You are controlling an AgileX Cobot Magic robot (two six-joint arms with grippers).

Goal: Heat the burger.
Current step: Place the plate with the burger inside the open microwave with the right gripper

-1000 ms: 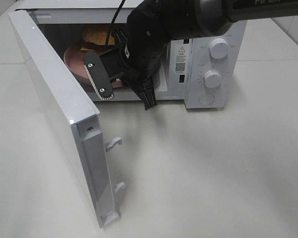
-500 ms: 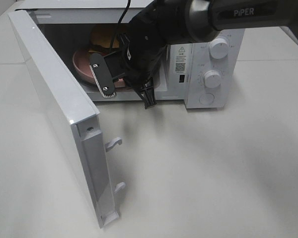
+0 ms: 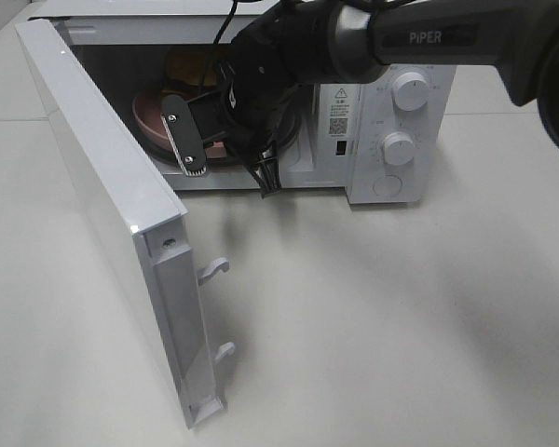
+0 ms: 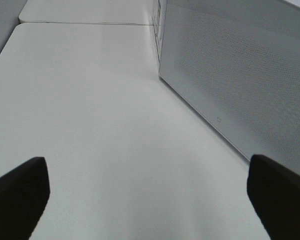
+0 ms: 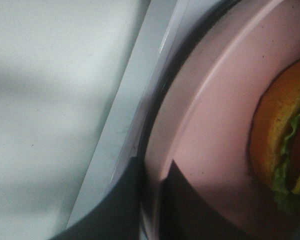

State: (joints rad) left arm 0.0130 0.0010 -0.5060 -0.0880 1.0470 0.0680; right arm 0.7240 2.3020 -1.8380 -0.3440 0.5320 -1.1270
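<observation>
We see a black robot arm (image 3: 354, 37) lettered "PiPER" (image 3: 427, 37) in white reaching into an open white microwave (image 3: 391, 112) that stands towards the back edge of a pale table (image 3: 401, 307). The oven's door (image 3: 102, 196) is swung wide on the left side. On the oven's front panel we make out a sticker with a warning triangle (image 3: 340, 93) above a QR code (image 3: 336, 124); the small print around them is too fine for us to read. Two round white knobs (image 3: 411, 90) sit one above the other beside them. Inside the cavity the burger (image 5: 282, 145), with its tan bun and green leaf filling, rests on a pink plate (image 5: 215, 110). The right gripper (image 5: 155, 200) is clenched on that plate's near rim at the mouth of the oven, its dark fingers (image 5: 200, 210) pinching the edge. The burger lies further in on the plate, apart from the fingers and untouched by them. Outside, the left gripper (image 4: 150, 197) hangs released, its two tips spread wide above the bare table, near the door's dotted window (image 4: 240, 75).
</observation>
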